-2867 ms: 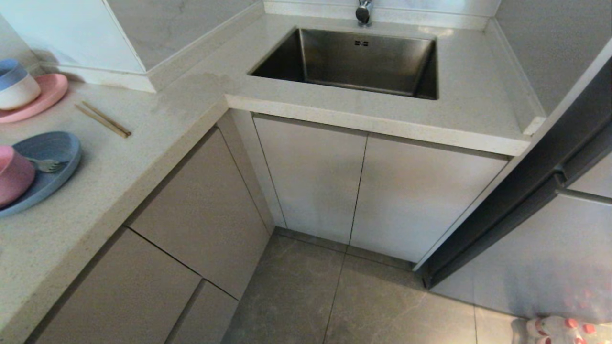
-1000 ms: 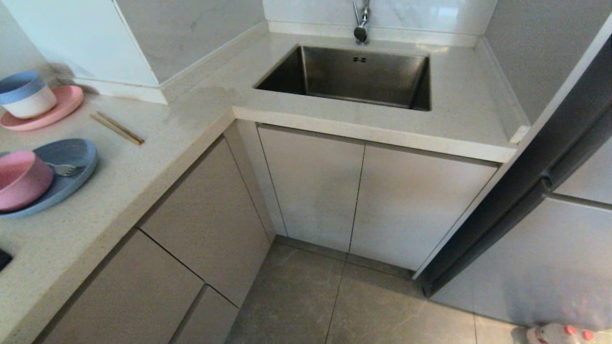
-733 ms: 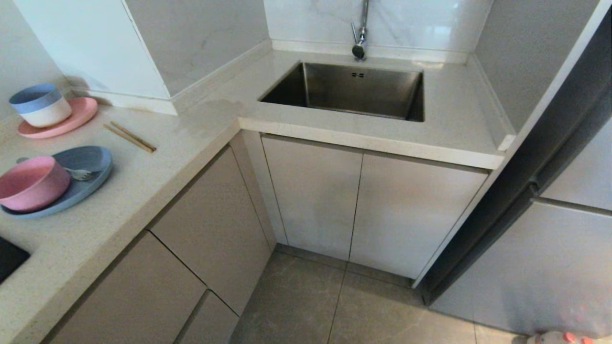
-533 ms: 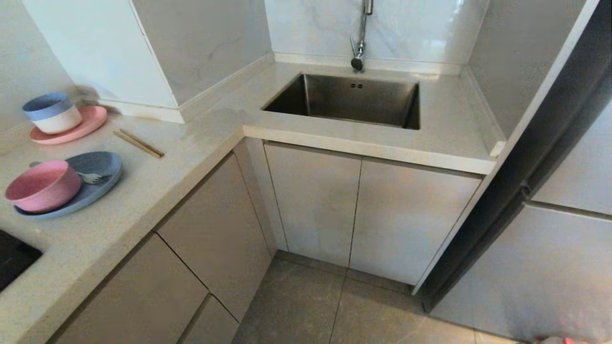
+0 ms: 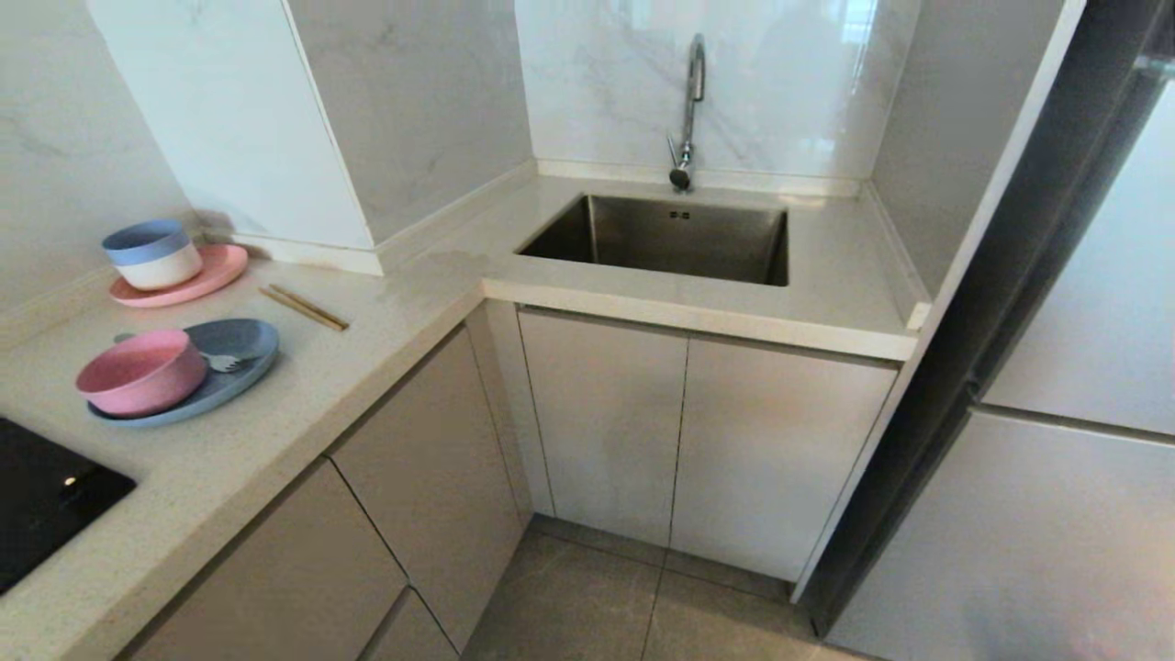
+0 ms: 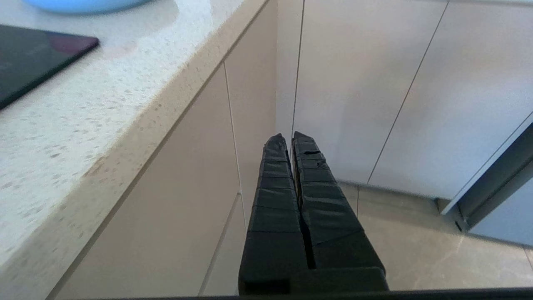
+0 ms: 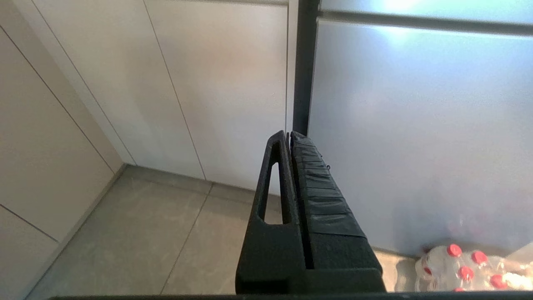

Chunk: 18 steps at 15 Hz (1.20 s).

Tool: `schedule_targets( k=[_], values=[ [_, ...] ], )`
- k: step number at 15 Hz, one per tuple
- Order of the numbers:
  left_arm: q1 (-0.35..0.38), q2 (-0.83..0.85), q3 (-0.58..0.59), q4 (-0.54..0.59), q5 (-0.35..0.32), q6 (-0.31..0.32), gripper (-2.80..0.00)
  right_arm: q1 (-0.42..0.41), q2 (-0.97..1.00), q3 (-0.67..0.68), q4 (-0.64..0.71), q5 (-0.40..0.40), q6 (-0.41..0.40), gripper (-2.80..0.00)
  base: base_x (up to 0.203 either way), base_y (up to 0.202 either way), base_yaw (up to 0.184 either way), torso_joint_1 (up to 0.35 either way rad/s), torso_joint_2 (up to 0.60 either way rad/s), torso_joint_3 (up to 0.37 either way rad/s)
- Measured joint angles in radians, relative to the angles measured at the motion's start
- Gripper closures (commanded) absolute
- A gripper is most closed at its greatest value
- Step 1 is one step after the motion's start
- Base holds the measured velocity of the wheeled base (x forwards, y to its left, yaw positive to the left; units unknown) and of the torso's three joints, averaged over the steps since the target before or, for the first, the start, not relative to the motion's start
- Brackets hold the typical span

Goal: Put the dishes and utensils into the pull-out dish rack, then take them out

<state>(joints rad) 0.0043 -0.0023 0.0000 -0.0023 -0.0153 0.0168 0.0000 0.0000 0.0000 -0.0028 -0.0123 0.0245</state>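
On the left counter a pink bowl [image 5: 142, 371] sits on a shallow blue plate [image 5: 240, 360], with a silver utensil [image 5: 225, 364] lying on the plate beside it. Behind them lies a pair of light-wood chopsticks [image 5: 304, 308]. The pull-out dish rack is hidden; only closed cabinet fronts show. My left gripper [image 6: 291, 137] is shut and empty, hanging below the counter edge in front of the drawers. My right gripper [image 7: 289, 135] is shut and empty, facing the cabinet doors and a silver fridge door. Neither arm appears in the head view.
A blue-and-white bowl [image 5: 151, 252] on a pink plate [image 5: 207, 275] stands at the back left. A black hob [image 5: 41, 491] lies at the counter's left end. The steel sink [image 5: 675, 239] with its tap [image 5: 688, 110] fills the corner. Red-capped bottles [image 7: 456, 266] lie on the floor.
The whole head view has tilted upward: counter, sink and dishes slid lower in the picture, and the tap, wall and hob came into sight. Nothing on the counter moved.
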Motion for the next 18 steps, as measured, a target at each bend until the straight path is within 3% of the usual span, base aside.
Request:
schedule_targets(
  k=[10,18],
  values=[
    [0.0,0.001,0.0,0.0,0.0,-0.001,0.0,0.0,0.0,0.0,0.0,0.0,0.0,0.0,0.0,0.0,0.0,0.002,0.0,0.196],
    [0.0,0.001,0.0,0.0,0.0,-0.001,0.0,0.0,0.0,0.0,0.0,0.0,0.0,0.0,0.0,0.0,0.0,0.002,0.0,0.019]
  ],
)
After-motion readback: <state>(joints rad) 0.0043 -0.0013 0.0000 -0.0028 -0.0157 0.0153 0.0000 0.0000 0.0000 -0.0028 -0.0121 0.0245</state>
